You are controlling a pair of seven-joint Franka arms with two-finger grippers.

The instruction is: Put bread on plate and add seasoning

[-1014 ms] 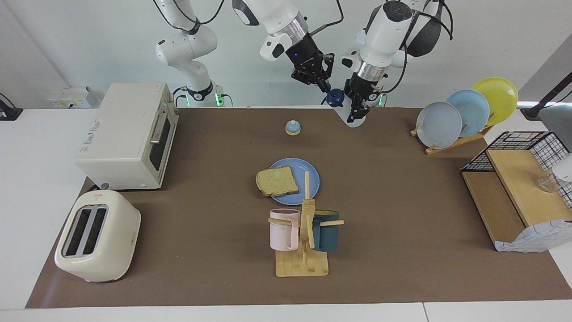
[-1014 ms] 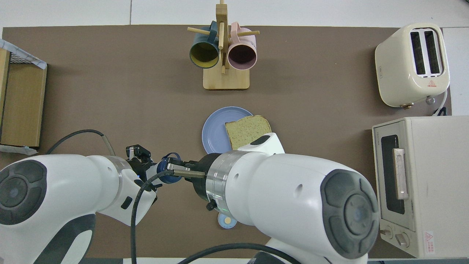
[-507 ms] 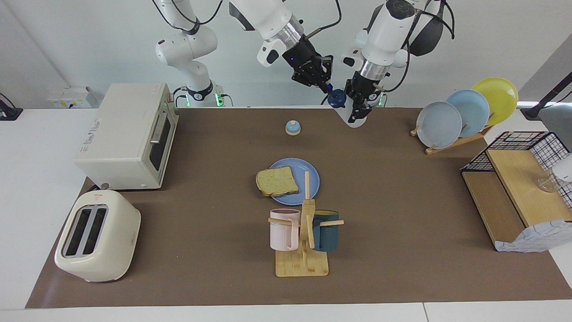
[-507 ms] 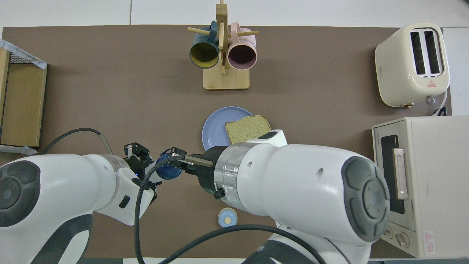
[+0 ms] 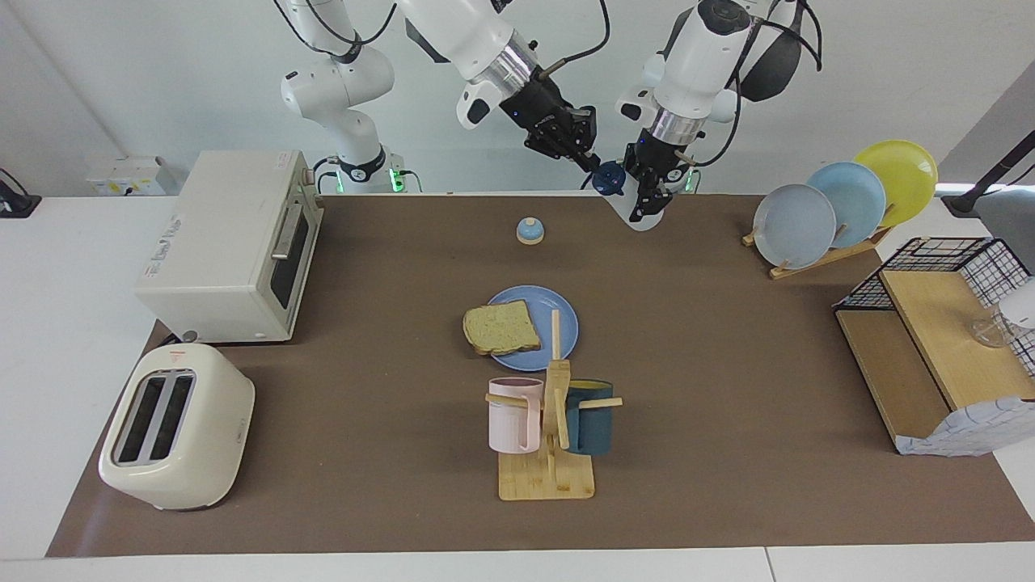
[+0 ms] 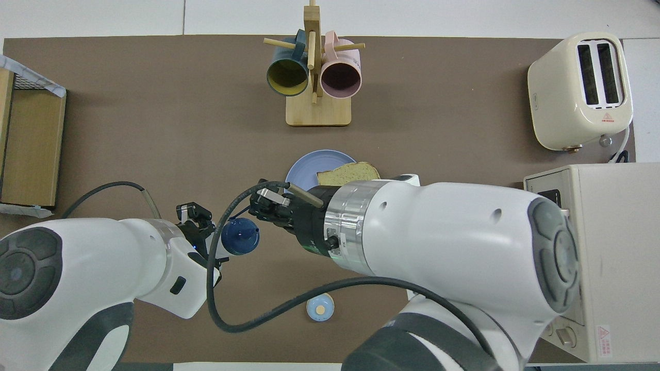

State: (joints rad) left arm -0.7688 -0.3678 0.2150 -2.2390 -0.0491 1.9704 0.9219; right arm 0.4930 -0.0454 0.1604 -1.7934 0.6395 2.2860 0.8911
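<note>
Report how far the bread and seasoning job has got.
Done: the bread lies on the plate. In hand: the left gripper holds the seasoning up in the air, with the right gripper, shut, just above its cap. Left: bringing the bottle over the plate and seasoning the bread.

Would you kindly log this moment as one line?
square toast slice on round blue plate | left gripper holds navy-capped white bottle | right gripper shut

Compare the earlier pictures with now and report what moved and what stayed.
The right claw has drawn up and away from the seasoning's cap, toward the right arm's end; it is shut. The left claw still holds the bottle in the air. The bread stays on the plate; the bell has not moved.
</note>
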